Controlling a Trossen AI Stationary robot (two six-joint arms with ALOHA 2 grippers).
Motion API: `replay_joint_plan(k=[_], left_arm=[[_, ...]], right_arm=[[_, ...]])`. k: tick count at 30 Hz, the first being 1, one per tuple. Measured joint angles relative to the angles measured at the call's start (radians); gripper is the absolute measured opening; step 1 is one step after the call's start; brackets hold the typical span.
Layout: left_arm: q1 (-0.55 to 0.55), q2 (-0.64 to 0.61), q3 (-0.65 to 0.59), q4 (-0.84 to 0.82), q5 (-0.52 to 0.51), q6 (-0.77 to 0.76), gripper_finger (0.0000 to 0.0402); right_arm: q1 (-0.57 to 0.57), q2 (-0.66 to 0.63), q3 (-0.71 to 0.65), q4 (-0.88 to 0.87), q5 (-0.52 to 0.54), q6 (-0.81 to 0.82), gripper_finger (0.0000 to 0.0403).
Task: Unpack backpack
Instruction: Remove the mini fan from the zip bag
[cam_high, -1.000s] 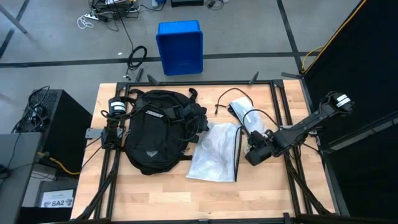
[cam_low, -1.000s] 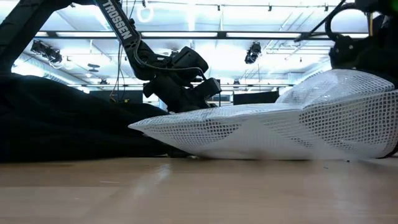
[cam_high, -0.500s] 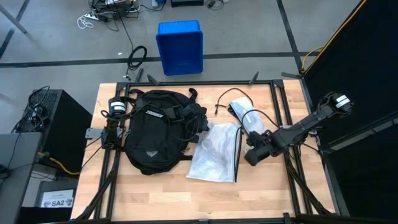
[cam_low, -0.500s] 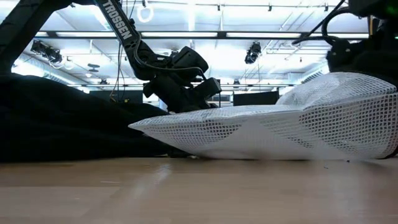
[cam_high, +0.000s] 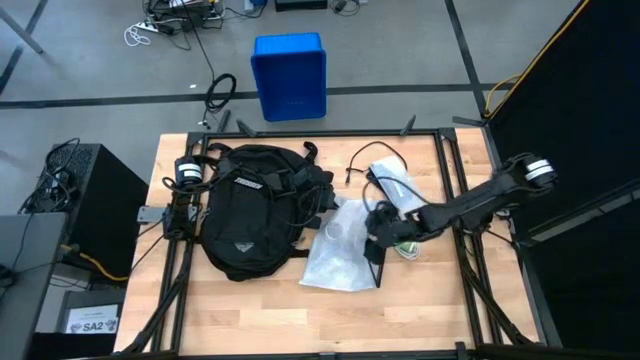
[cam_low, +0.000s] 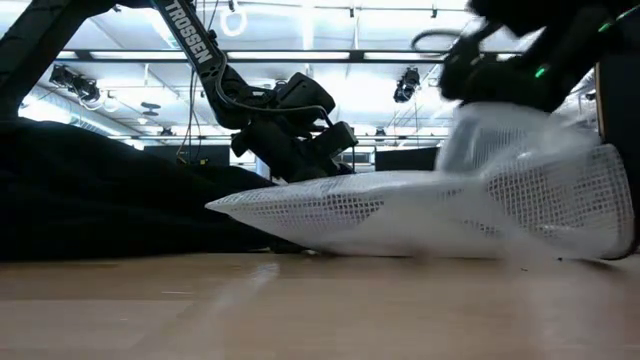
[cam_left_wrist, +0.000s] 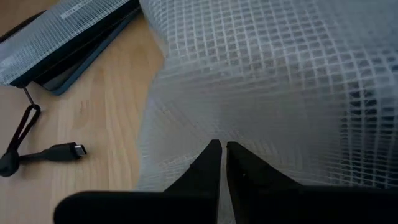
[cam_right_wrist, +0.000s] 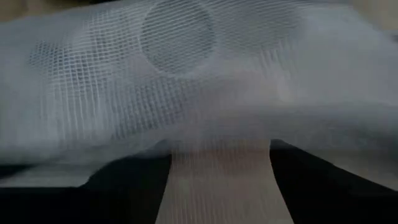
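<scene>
- Backpack (cam_high: 250, 215) lies flat on the table (cam_high: 260, 310), well apart from the right jaws and close behind the left ones. It looks slack, probably because some of its contents are already out.
- White mesh pouch (cam_high: 345, 250) sits just beside the backpack, directly ahead of both sets of jaws. Judged as an unpacked item set down clear of the bag.
- Right gripper (cam_high: 378, 232) is low at the pouch's edge on the side away from the backpack. Its jaws stand spread, with bare wood showing in the gap between them. No squeeze shows, so I judge it a grasp being lined up or let go; cannot tell which.
- Left gripper (cam_left_wrist: 222, 146) has its jaws pressed fully together, holding nothing, with the tips just at the pouch's mesh. It seems to be waiting, or steadying the fabric.
- Loose dark cable (cam_left_wrist: 56, 151) and flat mesh-covered packet (cam_left_wrist: 68, 37) lie on bare wood beyond and to one side of the left jaws, near each other but apart. Likely items laid out separately so each can be picked.
- Risk: thin mesh may bunch or slide under the spread right jaws.
</scene>
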Motion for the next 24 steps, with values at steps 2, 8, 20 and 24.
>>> replay_joint_plan(k=[2,8,20,24], left_arm=[[0.0,-0.001,0.0,0.0,0.0,0.0,0.0],[0.0,-0.057,0.0,-0.053,-0.034,-0.005,0.0],[-0.003,-0.151,0.0,-0.268,-0.148,-0.005,0.0],[-0.028,-0.231,-0.008,-0.369,-0.21,-0.022,0.0]], right_arm=[[-0.029,0.072,0.0,0.091,-0.045,-0.057,0.0239],[-0.085,0.198,0.002,0.199,-0.14,-0.099,0.0234],[-0.088,0.16,0.0,0.194,-0.188,-0.113,0.027],[-0.068,0.141,-0.001,0.248,-0.233,-0.101,0.0273]])
